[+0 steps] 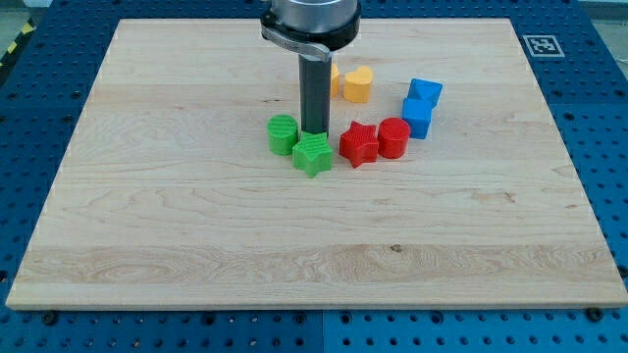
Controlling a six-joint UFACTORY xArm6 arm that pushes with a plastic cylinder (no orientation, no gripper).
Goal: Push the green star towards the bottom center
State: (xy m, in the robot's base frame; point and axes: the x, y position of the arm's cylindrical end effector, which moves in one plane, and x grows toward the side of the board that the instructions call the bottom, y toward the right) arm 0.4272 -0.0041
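Observation:
The green star (313, 155) lies near the middle of the wooden board (196, 226), a little above centre. My tip (315, 132) stands right at the star's top edge, touching or nearly touching it. A green cylinder (283, 133) sits just to the star's upper left, close to my tip's left side. A red star (359, 143) lies just to the right of the green star.
A red cylinder (393, 137) sits right of the red star. Two blue blocks (425, 94) (417, 118) lie further right. A yellow heart (358, 84) and an orange block (335, 79), partly hidden by the rod, lie above. Blue perforated table surrounds the board.

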